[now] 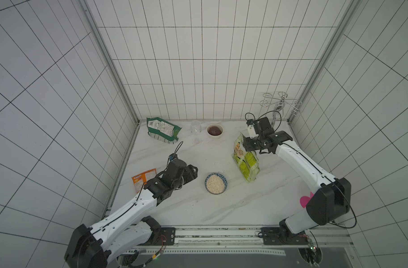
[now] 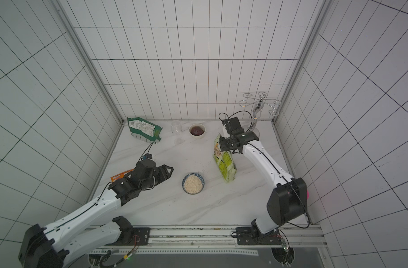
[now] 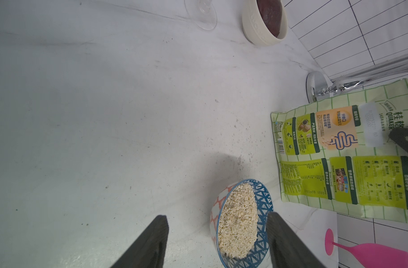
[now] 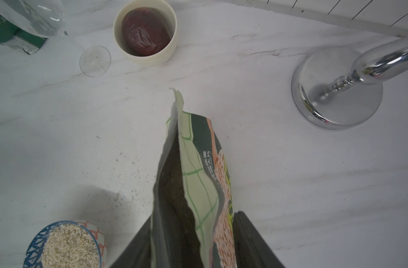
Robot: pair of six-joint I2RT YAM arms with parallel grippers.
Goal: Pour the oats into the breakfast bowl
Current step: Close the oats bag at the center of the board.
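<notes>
- Nearest me, a pink glass (image 3: pixel 369 253) is mostly hidden behind my right arm's elbow in both top views. Only the left wrist view shows its stem, and the frame edge cuts it off.
- The breakfast bowl (image 1: pixel 207 185) sits front-middle on the table (image 1: pixel 175 208), heaped with the oats (image 1: pixel 215 183). Only the wrist views show the orange-red patch on its wall.
- My left gripper (image 3: pixel 216 217) hangs just beside the bowl, jaws wide apart and empty. Its arm covers part of the orange packet (image 1: pixel 142 179).
- The pouch (image 1: pixel 245 162) stands apart from the bowl, on my right arm's side. My right gripper (image 4: pixel 194 217) straddles its open top, but I cannot tell whether the fingers press on it. The pouch's inside is too dark to read.
- Bare marble lies beyond, up to the back row of green bag (image 1: pixel 162 130), wine glass (image 1: pixel 196 130), white bowl (image 1: pixel 215 137) and chrome stand (image 1: pixel 280 104).
</notes>
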